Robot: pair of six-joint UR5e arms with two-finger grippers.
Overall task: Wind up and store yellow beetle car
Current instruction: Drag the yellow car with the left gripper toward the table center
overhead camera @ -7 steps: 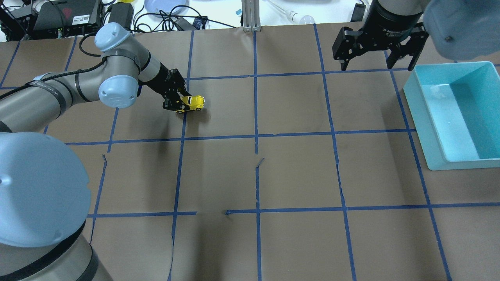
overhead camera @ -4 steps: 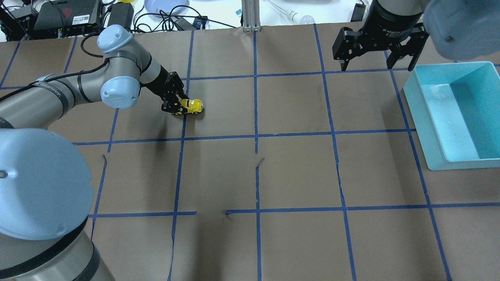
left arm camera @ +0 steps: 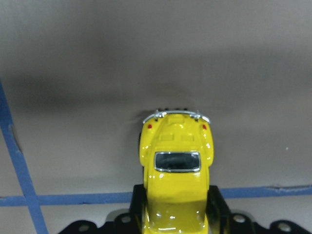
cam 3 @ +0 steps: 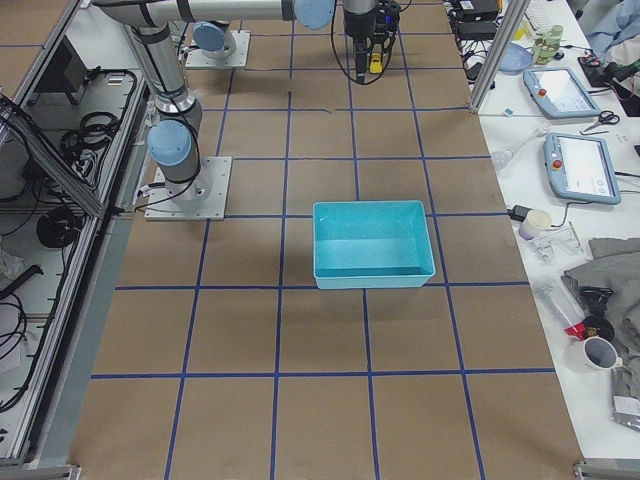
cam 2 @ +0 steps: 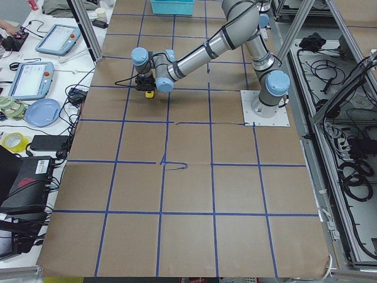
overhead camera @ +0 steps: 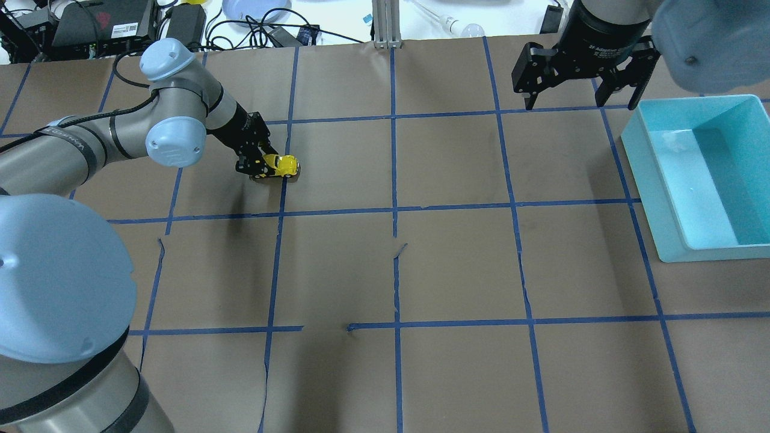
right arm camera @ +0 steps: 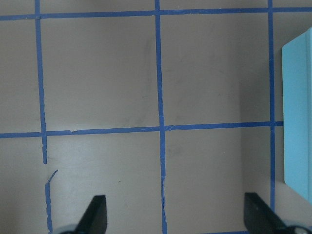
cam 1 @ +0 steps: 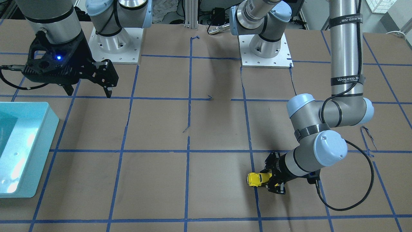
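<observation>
**Step in hand.** My left gripper (overhead camera: 264,167) is clamped narrow on the yellow car (overhead camera: 283,165), one finger on each flank. The end with the red lights points away from my wrist. The car sits low on the brown table (overhead camera: 457,264), just beside a crossing of blue tape lines (left arm camera: 73,199). I judge its wheels are on the paper. I read this as the winding stroke: the car is gripped and rolled along the surface to load its spring.

**Next move.** It calls for steady downward pressure and a straight line. After that I let go on the table; the car may run off.

**Right side.** My right gripper (overhead camera: 580,103) hangs with its jaws wide and empty, near the far corner of the turquoise bin (overhead camera: 643,180). The bin is empty and well apart from the car, across several grid squares.

**Room and edges.**
- Bare paper lies between car and bin.
- The paper seams near the middle are torn and may catch small wheels.
- The cluttered far edge lies beyond the car.
</observation>
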